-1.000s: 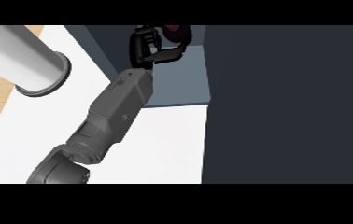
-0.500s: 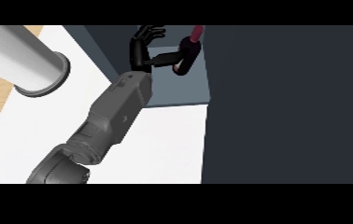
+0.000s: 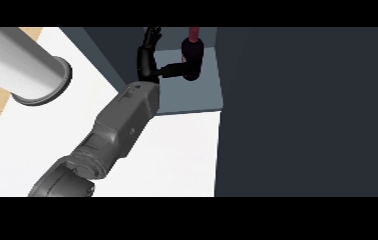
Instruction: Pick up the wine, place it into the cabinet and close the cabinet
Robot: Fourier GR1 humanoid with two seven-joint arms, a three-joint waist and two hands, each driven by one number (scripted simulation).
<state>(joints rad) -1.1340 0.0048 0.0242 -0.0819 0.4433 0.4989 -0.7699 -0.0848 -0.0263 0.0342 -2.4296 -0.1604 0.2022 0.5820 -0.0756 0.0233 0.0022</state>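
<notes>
Wine bottle [image 3: 193, 51] stands inside the open cabinet [image 3: 188, 96] at twelve o'clock, dark body below a red neck. One hand [image 3: 151, 59] is in there beside it at the bottle's nine o'clock, fingers straight and together, thumb touching the bottle's body. Dark cabinet door [image 3: 295, 114] fills three o'clock. Grey cylinder [image 3: 29, 66] stands at nine o'clock on the white counter [image 3: 177, 154].
</notes>
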